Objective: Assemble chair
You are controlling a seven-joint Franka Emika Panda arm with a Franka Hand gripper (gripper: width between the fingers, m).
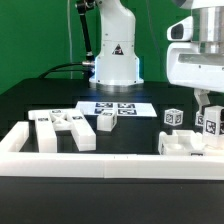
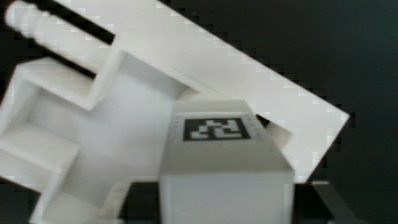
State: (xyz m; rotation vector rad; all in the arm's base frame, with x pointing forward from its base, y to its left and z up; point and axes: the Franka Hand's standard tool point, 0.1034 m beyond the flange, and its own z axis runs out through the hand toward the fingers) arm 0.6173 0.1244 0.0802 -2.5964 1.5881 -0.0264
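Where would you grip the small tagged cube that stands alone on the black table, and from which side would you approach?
Take the cube by two opposite side faces, coming straight down from above. It sits flat on the table with bare surface around it, so its sides look free, and its flat parallel faces should suit a pinch.

White blocky chair parts (image 1: 62, 128) look like smooth matt plastic, white robot arm shell (image 1: 116, 45) is glossy moulded plastic, black tabletop (image 1: 35, 98) is dull and low-sheen.
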